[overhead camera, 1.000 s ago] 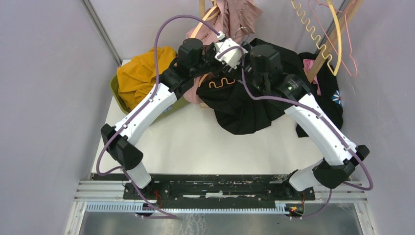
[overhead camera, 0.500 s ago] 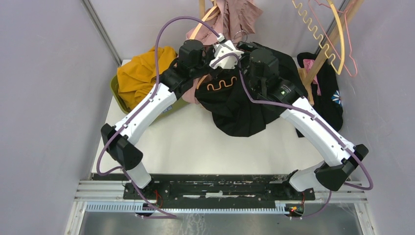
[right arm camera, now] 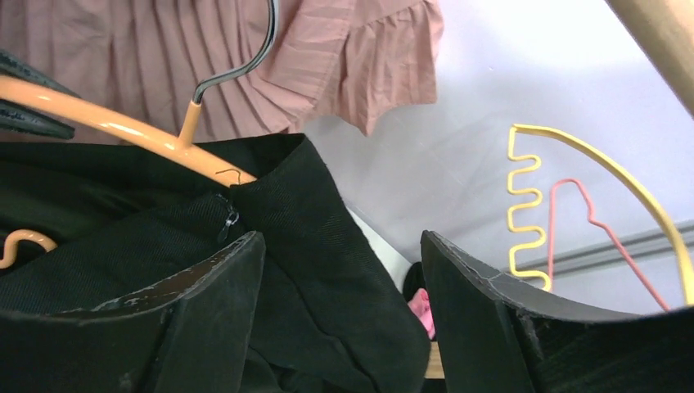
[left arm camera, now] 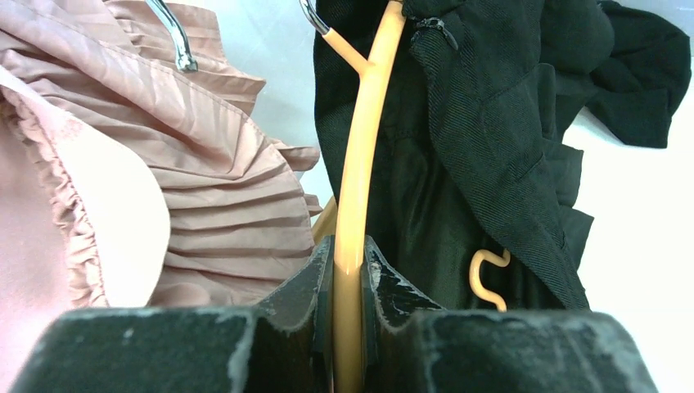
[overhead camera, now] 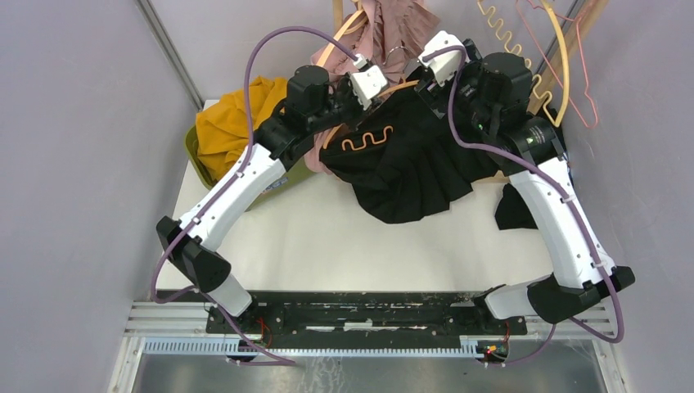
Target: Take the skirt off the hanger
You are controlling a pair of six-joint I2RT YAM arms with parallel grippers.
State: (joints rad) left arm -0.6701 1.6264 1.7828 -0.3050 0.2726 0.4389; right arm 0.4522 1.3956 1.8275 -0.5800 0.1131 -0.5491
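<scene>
Black pleated skirt (overhead camera: 409, 168): draped on curved orange plastic hanger (left arm camera: 368, 123), hem on white bench (overhead camera: 327, 246). Left pincer (left arm camera: 348, 262): I hold it clamped on the hanger's bar. Right pincer (right arm camera: 344, 246): spread wide, nearer, waistband between its fingers.

top external: overhead, wide, from near side | wrist views: close-up, facing rearward | shared: orange hanger (overhead camera: 368, 137), black skirt (overhead camera: 409, 176)

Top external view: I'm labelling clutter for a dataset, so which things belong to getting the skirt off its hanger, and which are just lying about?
In the job: black skirt, orange hanger, left end effector shut on that hanger, right end effector open.
Lying about: mustard garment, pink pleated garment, yellow hanger.
</scene>
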